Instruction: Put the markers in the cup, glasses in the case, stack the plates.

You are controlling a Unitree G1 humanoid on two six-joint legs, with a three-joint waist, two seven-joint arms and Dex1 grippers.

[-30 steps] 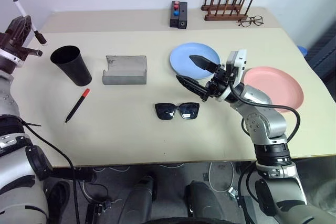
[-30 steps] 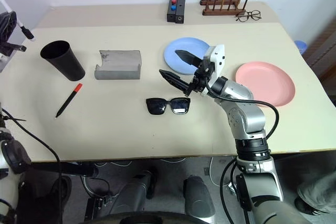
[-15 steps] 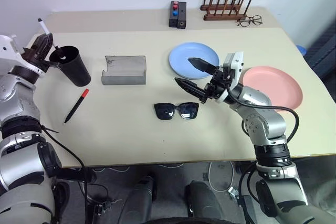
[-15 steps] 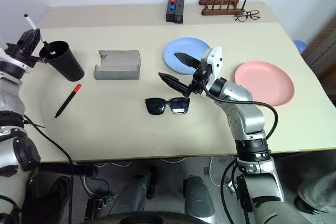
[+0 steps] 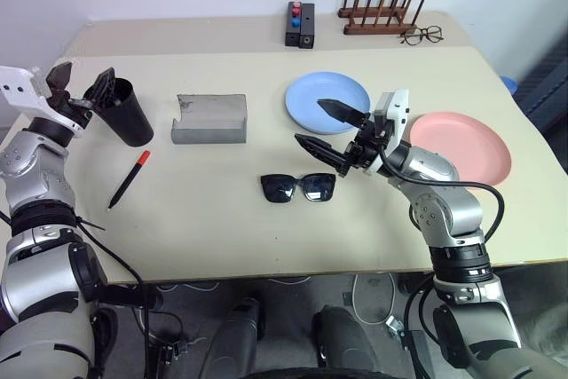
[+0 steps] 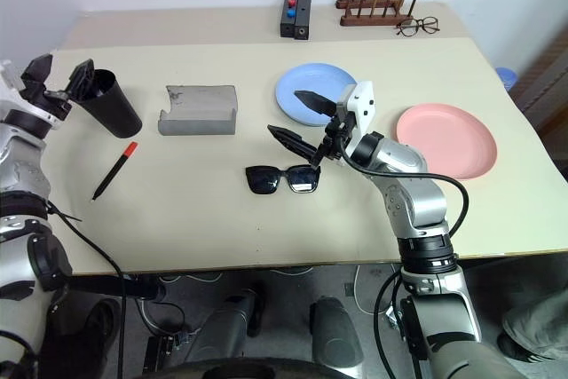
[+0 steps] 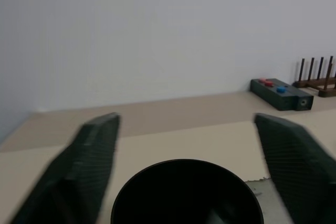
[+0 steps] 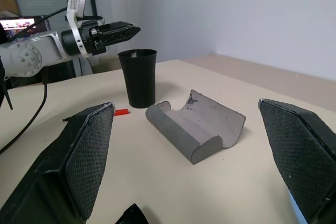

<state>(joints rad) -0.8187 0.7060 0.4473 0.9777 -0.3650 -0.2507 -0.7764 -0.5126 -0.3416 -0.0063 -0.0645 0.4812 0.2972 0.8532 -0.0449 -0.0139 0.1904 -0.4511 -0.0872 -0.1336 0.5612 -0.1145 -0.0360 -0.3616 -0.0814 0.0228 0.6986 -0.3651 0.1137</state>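
**Two open grippers, one marker on the table waiting for pickup**

Both grippers have their fingers spread and hold nothing. The left gripper (image 5: 82,95) hovers right over the rim of the cup (image 5: 124,112); the right gripper (image 5: 330,127) hangs above the table between the blue plate (image 5: 311,95) and the sunglasses (image 5: 299,187).

The red-capped marker (image 5: 130,178) lies flat on the table, just in front of the cup. I'd guess it's light, stiff and slick, so it could roll or squirt out of a pinch. Best bet is pinching across the barrel near the middle.

The cup looks light and tippy, so go easy dropping the marker in. The grey case (image 5: 210,118) sits just beside the cup, and the pink plate (image 5: 463,144) is well apart on the right.
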